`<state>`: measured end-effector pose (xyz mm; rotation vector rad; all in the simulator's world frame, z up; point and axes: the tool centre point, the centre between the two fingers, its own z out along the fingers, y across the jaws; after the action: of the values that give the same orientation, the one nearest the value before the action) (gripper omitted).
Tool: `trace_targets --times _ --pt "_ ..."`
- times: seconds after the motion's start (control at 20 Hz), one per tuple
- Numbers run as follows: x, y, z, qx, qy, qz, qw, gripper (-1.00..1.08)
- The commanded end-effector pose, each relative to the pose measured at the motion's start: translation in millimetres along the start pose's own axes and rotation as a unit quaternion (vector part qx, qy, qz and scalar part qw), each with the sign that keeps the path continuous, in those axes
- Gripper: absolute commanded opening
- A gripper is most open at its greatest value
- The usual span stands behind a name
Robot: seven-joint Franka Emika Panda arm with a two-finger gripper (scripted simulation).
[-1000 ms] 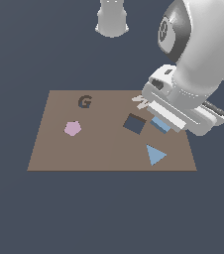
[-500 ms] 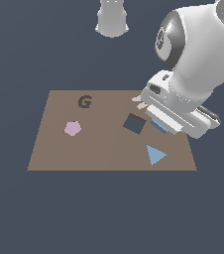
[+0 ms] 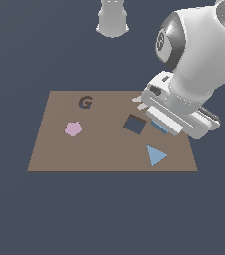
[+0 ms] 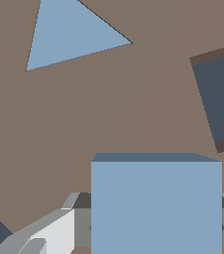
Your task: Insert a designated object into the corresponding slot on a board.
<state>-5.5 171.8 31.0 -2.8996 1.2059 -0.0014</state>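
Change: arm has barely moved over the board (image 3: 84, 149) since a second ago.
End effector (image 3: 160, 124): fingers (image 4: 49, 230) closed on the blue square block (image 4: 156, 206), right of centre.
Slot (image 3: 135, 124): empty, just beside block.
Meaning: grasp likely secured; insertion remains.

You have 3 extras on the brown surface: a pink pentagon (image 3: 72, 129) near its left edge, a dark G-shaped slot (image 3: 85, 102) by the far edge, and a light-blue triangle (image 3: 156, 155) near the front right corner.
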Motion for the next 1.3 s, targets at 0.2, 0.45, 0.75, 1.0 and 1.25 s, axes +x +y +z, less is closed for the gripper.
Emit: trace_targets --times 0.2,0.45,0.75,1.0,1.25 --pt "0.3 0.3 -3.5 -0.001 0.000 0.000 1.0000 -1.00" --pt "0.8 1.7 -2.3 -0.001 0.000 -0.002 1.0000 -1.00" --pt "7.6 11.0 -3.3 -0.001 0.000 -0.020 0.9998 -1.00" --pt "19.2 25.2 -4.8 -0.001 0.000 -0.048 0.9988 -1.00" --pt "36.7 43.2 -6.8 -0.001 0.000 -0.086 0.9963 -1.00"
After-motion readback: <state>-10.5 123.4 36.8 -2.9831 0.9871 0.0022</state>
